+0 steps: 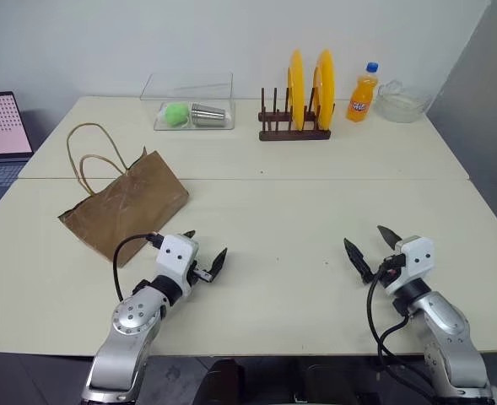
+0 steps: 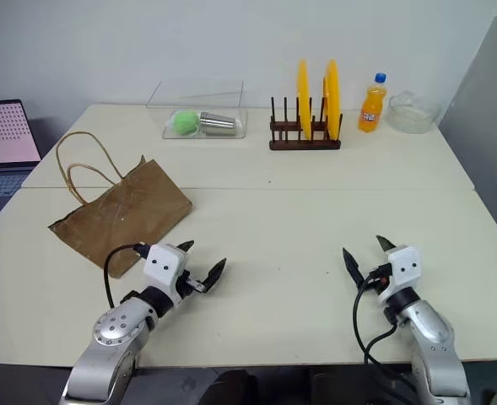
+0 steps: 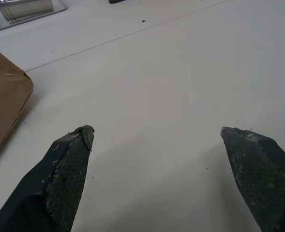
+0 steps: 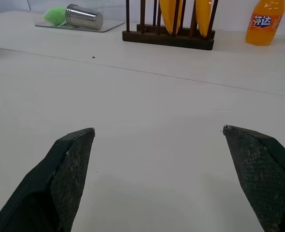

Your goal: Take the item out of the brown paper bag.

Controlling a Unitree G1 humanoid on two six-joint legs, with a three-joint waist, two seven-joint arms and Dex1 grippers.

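One bag (image 1: 126, 205) (contents hidden)

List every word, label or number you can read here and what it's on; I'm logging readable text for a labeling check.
"芬达": on the blue-and-white label of the orange soda bottle, clearest in the right wrist view.
Laptop screen: pink with a grid of small dots; no characters can be read.
Brown paper bag, yellow plates, metal cup: no print visible.
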